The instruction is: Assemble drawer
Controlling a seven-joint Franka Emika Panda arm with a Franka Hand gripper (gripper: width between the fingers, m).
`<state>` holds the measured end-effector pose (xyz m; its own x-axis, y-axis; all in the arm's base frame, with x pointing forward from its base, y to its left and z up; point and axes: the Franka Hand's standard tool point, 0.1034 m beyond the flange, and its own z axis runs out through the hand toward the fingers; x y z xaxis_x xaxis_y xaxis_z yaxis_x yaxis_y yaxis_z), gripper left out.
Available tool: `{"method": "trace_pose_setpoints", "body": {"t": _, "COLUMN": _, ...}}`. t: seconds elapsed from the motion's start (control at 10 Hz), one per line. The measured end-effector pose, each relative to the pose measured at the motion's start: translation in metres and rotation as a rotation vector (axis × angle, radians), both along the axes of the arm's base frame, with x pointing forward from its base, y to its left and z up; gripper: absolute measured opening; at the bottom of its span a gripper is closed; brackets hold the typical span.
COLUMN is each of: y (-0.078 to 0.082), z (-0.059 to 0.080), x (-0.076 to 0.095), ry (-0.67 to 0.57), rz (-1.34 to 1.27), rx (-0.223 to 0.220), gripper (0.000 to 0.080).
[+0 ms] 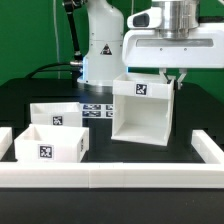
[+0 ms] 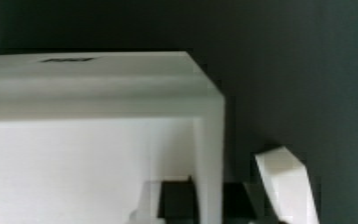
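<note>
Housing (image 1: 142,108) stood empty, both trays (image 1: 50,150) loose near it (neither inserted yet). Gripper (image 1: 172,79) hung nearly shut, clamping one housing wall

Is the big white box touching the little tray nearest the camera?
Apart. The exterior view shows a strip of bare black table between the housing and the nearer tray.

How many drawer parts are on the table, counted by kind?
Large hollow housing: 1
Shallow trays: 2, the front tray and the back tray
Total: 3
</note>
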<state>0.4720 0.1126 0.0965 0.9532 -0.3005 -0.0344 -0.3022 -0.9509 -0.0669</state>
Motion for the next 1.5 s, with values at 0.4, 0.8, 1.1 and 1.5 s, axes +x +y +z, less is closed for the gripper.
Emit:
{"method": "trace_pose_setpoints", "body": {"t": 0.4, "y": -0.009, "z": 0.0, "x": 0.049, "ry": -0.043, "rz": -0.003, "rx": 0.01, "gripper": 0.0038}}
{"method": "trace_pose_setpoints", "body": {"t": 0.8, "y": -0.008, "z": 0.001, "x": 0.091, "ry": -0.083, "rz": -0.025, "rx": 0.026, "gripper": 0.0039}}
{"method": "trace_pose_setpoints", "body": {"t": 1.1, "y": -0.012, "z": 0.002, "x": 0.106, "ry": -0.101, "rz": -0.022, "rx": 0.028, "gripper": 0.0041}}
{"method": "trace_pose_setpoints", "body": {"t": 1.5, "y": -0.01, "z": 0.003, "x": 0.106, "ry": -0.087, "rz": -0.19, "rx": 0.045, "gripper": 0.0041}}
